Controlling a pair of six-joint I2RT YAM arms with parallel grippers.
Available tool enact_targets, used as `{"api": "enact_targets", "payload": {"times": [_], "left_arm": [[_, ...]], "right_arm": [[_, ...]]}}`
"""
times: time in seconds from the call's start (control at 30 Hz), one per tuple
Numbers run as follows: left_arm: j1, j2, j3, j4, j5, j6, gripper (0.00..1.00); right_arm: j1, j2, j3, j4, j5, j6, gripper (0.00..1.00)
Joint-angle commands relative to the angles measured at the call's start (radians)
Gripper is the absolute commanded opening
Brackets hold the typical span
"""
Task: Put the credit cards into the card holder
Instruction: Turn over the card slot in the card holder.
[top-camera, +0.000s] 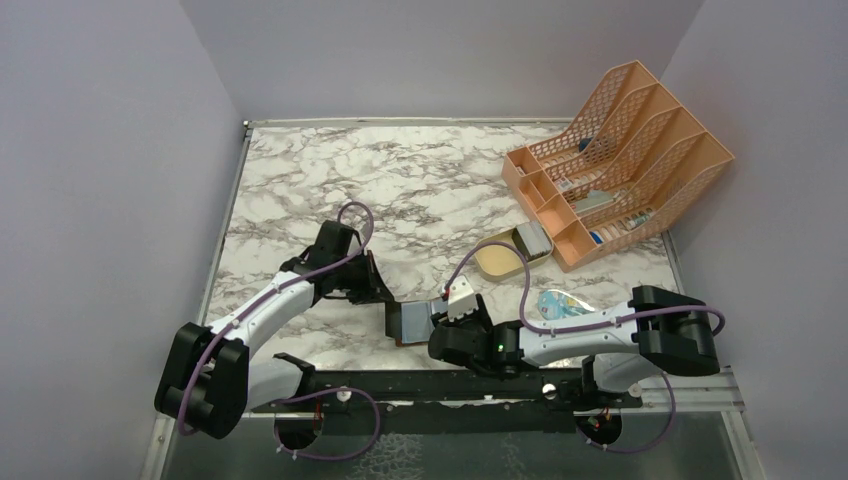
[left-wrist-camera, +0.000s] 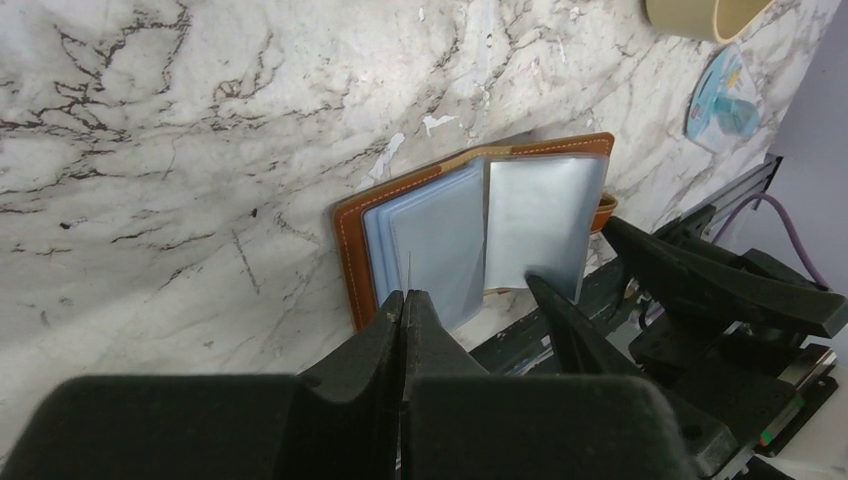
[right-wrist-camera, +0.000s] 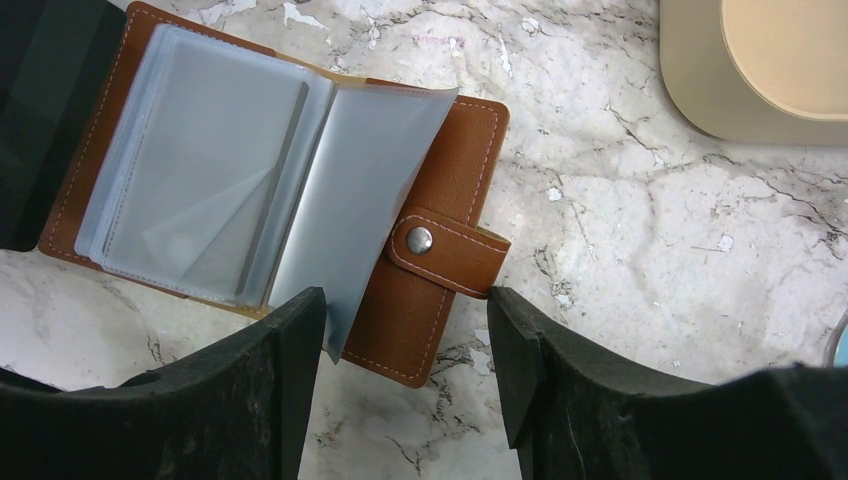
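The brown leather card holder (top-camera: 412, 324) lies open on the marble, its greyish clear sleeves (right-wrist-camera: 200, 160) fanned out and its snap strap (right-wrist-camera: 445, 255) lying flat. My left gripper (left-wrist-camera: 405, 296) is shut, tips at the holder's (left-wrist-camera: 350, 250) left edge. A thin edge stands up from between them; it is pinched. My right gripper (right-wrist-camera: 405, 320) is open over the holder's (right-wrist-camera: 425, 320) right corner, one finger (right-wrist-camera: 300, 330) against a lifted sleeve. A stack of grey credit cards (top-camera: 534, 239) lies in the tan tray (top-camera: 497, 262). A black card is in my left gripper.
A blue-and-clear packet (top-camera: 555, 304) lies right of the right gripper (top-camera: 441, 313). The orange mesh file rack (top-camera: 620, 160) with small items stands at the back right. The black rail (top-camera: 450, 385) runs just in front of the holder, along the near table edge. Grey walls close three sides.
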Motion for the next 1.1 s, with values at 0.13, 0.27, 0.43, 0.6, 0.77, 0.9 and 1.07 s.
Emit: {"api": "enact_targets", "payload": {"times": [0.13, 0.27, 0.43, 0.6, 0.77, 0.9, 1.07], "left_arm": [[0.005, 0.003, -0.003, -0.043, 0.051, 0.028, 0.00], [0.005, 0.029, -0.019, -0.032, 0.090, 0.020, 0.00], [0.005, 0.046, -0.023, -0.023, 0.092, 0.018, 0.00], [0.006, 0.063, -0.036, 0.000, 0.093, 0.006, 0.00], [0.006, 0.080, -0.054, 0.040, 0.098, -0.013, 0.00], [0.004, 0.088, -0.062, 0.071, 0.100, -0.022, 0.00], [0.004, 0.110, -0.075, 0.112, 0.119, -0.034, 0.00]], "right_arm": [[-0.006, -0.021, -0.009, 0.020, 0.001, 0.028, 0.61], [-0.006, -0.018, -0.004, 0.017, 0.002, 0.028, 0.61], [-0.006, -0.019, -0.001, 0.018, 0.006, 0.026, 0.61], [-0.006, -0.027, -0.003, 0.012, 0.006, 0.028, 0.61], [-0.006, -0.034, -0.007, 0.010, 0.007, 0.031, 0.61], [-0.005, -0.029, -0.004, 0.010, 0.006, 0.031, 0.61], [-0.005, -0.017, 0.000, 0.007, 0.004, 0.032, 0.61]]}}
